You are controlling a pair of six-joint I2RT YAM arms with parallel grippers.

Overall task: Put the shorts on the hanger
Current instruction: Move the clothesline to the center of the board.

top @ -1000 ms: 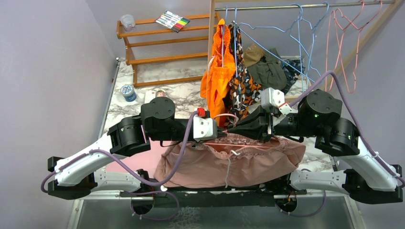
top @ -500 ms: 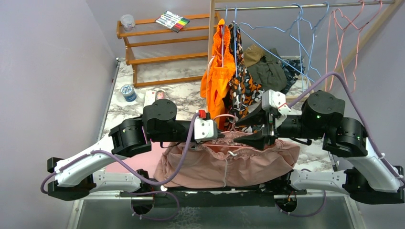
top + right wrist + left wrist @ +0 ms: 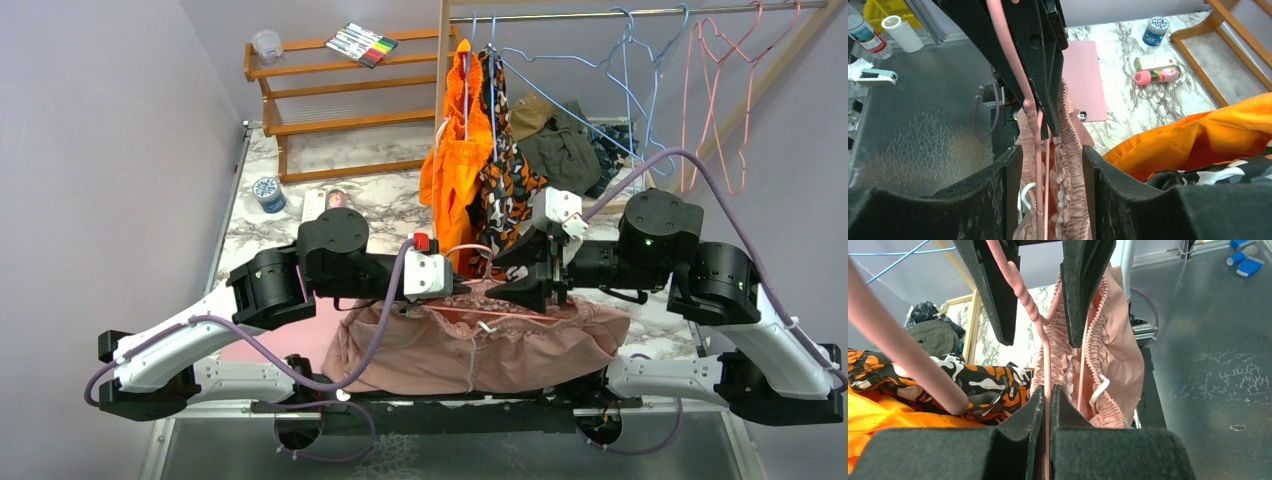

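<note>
The dusty-pink shorts [image 3: 480, 345] hang over the pink wire hanger [image 3: 470, 245] between the two arms, with the gathered waistband up and the white drawstring dangling. My left gripper [image 3: 465, 287] is shut on the hanger's thin wire [image 3: 1047, 365], which runs straight between its closed pads. Facing it, my right gripper [image 3: 500, 277] is open. In the right wrist view the right gripper [image 3: 1050, 170] straddles the waistband [image 3: 1070, 165] and the hanger wires, and neither pad touches them. The hanger's twisted neck [image 3: 1008, 45] rises beside the left fingers.
An orange garment [image 3: 452, 165] and a camouflage garment [image 3: 505, 185] hang on the rail just behind the grippers. Light-blue hangers [image 3: 625, 80] and pink ones [image 3: 715, 90] hang further right. A wooden shelf [image 3: 330, 110], a jar [image 3: 268, 194], a pink mat [image 3: 1083, 80] and dark clothes [image 3: 565, 145] surround them.
My right gripper has gone from shut to open and shifted a little left. The shorts now hang from the hanger alone. My left gripper stays shut on the wire.
</note>
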